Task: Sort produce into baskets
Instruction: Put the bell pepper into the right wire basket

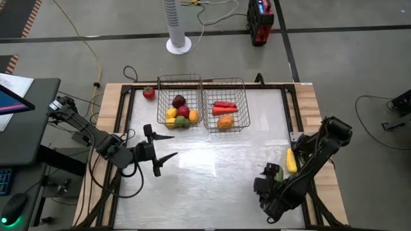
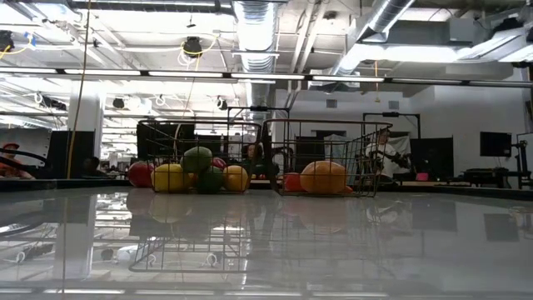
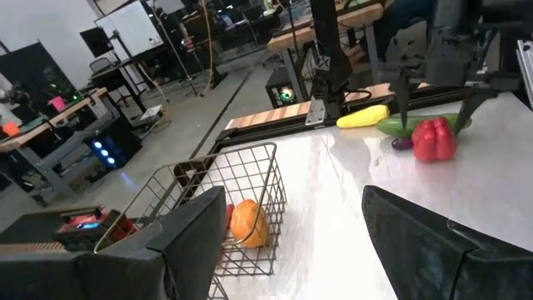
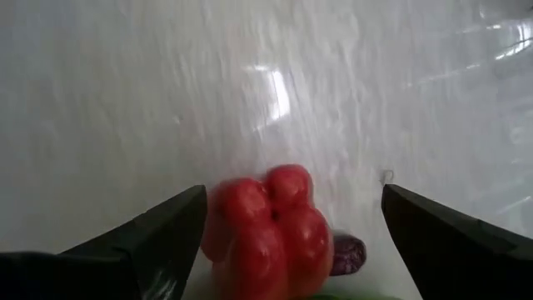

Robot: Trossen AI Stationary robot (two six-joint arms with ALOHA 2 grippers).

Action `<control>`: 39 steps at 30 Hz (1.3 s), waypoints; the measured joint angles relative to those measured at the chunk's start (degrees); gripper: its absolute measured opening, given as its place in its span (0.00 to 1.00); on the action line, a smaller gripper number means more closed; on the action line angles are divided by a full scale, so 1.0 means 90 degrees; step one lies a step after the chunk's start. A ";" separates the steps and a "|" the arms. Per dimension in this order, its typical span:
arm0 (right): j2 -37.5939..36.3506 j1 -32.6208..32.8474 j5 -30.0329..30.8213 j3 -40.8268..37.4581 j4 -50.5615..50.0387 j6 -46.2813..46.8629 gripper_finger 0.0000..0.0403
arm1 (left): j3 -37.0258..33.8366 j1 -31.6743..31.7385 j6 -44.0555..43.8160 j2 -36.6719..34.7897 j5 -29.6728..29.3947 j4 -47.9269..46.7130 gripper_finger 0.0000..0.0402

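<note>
Right wrist view: right end effector [image 4: 287, 242] wide open, straddling red pepper [image 4: 271, 233] on tabletop [image 4: 166, 100], gripping nothing. Left end effector [image 1: 168, 146] open, empty, near baskets [image 1: 179, 102].

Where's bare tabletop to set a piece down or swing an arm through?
Free: the wide stretch between the left gripper and right gripper, in front of the two baskets. Crowded: the right edge, where the red pepper, yellow piece and green piece cluster.
</note>
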 joint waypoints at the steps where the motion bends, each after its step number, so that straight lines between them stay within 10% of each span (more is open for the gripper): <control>1: -0.0002 0.0025 0.0000 -0.0104 0.0161 0.0001 0.96 | 0.0000 0.0002 -0.0004 0.0000 -0.0002 -0.0028 0.67; 19: -0.0103 -0.0240 -0.0337 -0.0688 0.0623 -0.0298 0.69 | 0.0000 0.0000 -0.0032 0.0002 -0.0002 -0.0068 0.67; 31: -0.0989 -0.1942 0.2945 0.0376 0.1381 -0.2735 0.73 | 0.0000 0.0000 -0.0053 0.0002 -0.0151 -0.0103 0.67; 39: -0.1346 -0.3670 0.3335 0.0371 0.1992 -0.4140 0.74 | 0.0000 0.0000 -0.0063 0.0002 -0.0148 -0.0160 0.67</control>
